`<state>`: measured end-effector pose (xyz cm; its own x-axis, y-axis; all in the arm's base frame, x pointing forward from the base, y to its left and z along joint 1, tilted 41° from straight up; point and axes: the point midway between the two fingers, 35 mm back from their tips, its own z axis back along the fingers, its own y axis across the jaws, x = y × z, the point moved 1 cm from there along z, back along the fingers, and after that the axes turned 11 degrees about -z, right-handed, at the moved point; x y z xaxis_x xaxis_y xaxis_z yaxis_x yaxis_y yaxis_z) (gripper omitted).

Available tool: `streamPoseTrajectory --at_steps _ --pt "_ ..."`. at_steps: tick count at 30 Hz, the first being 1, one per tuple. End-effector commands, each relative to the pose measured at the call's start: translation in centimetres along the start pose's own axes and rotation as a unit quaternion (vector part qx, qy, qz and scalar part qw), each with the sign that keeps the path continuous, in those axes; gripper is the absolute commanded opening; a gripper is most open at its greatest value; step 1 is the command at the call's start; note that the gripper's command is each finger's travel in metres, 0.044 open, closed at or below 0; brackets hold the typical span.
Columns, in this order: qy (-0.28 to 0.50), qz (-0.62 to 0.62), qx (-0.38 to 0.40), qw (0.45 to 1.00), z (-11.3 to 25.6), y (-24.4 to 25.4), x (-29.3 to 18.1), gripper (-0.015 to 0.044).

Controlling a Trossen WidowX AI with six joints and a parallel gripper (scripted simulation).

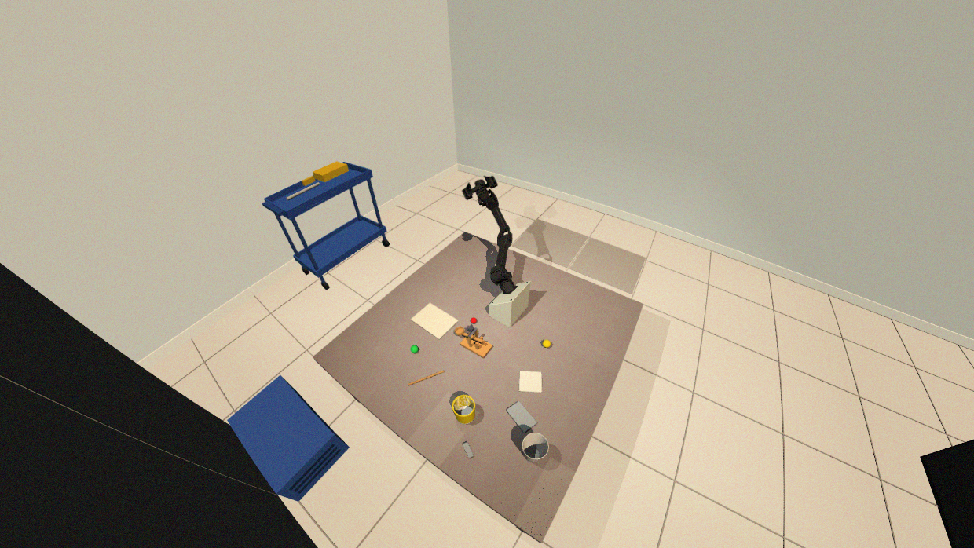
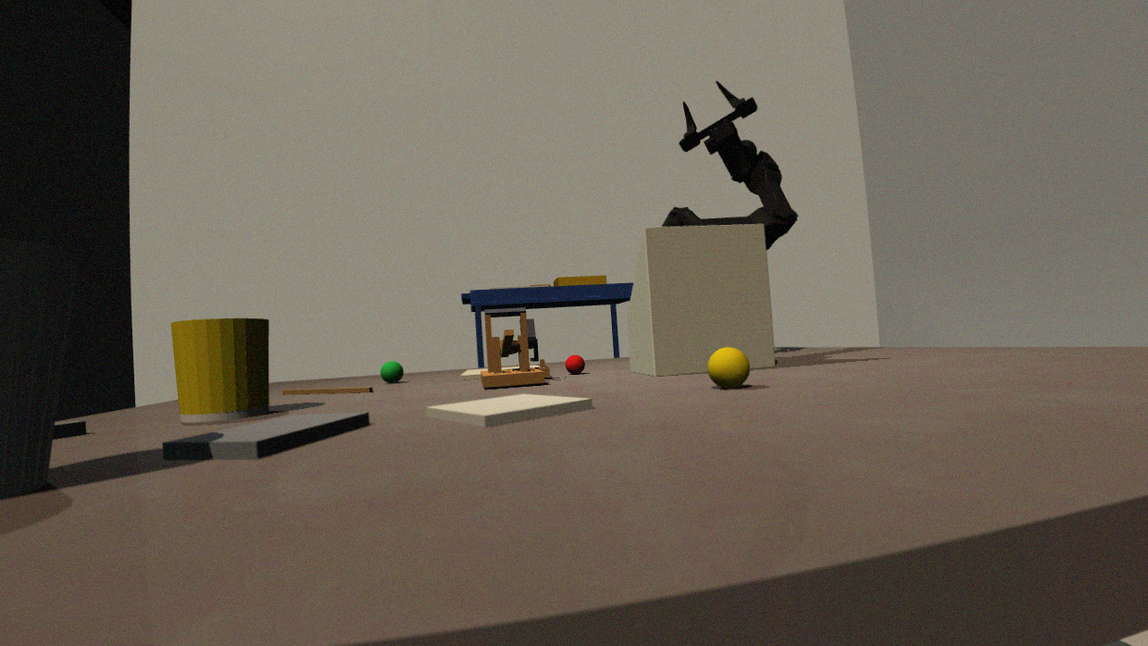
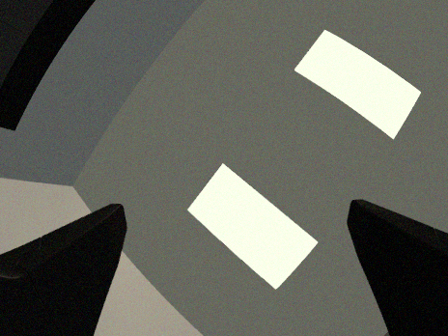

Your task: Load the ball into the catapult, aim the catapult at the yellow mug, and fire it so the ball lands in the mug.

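Observation:
My gripper (image 1: pixel 479 184) (image 2: pixel 700 91) (image 3: pixel 238 216) is open and empty, raised high above the mat and pointing upward. The orange wooden catapult (image 1: pixel 479 348) (image 2: pixel 514 379) stands on the mat in front of the arm's base. A red ball (image 1: pixel 474 320) (image 2: pixel 575 365) lies on the mat close behind it. A green ball (image 1: pixel 414 348) (image 2: pixel 392 372) and a yellow ball (image 1: pixel 546 343) (image 2: pixel 729 367) lie to its left and right in the top view. The yellow mug (image 1: pixel 463 416) (image 2: pixel 222 368) stands upright nearer the top camera. The wrist view shows none of these objects.
A grey cup (image 1: pixel 536 454) (image 2: pixel 22 368) stands in front of a grey slab (image 1: pixel 521 414) (image 2: pixel 268 435). Two cream flat pieces, an orange stick (image 1: pixel 426 378) (image 2: pixel 328 391) and a small grey block (image 1: pixel 467 449) lie on the mat. A blue cart (image 1: pixel 340 246) stands beside the mat.

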<state>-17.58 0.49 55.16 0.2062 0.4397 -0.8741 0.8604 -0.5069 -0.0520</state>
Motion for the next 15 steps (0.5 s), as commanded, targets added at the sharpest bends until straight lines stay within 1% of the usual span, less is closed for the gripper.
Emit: streamPoseTrajectory --at_steps 1,2,5,15 --pt "-0.001 -0.001 0.001 1.000 -0.1 0.1 0.0 0.0426" --pt "-0.002 -0.005 0.003 1.000 -0.3 0.2 0.0 0.0440" --pt "-0.015 -0.028 0.017 0.999 -1.6 1.4 0.2 0.0440" --pt "-0.078 -0.157 0.103 0.979 -8.6 8.3 2.4 0.0440"
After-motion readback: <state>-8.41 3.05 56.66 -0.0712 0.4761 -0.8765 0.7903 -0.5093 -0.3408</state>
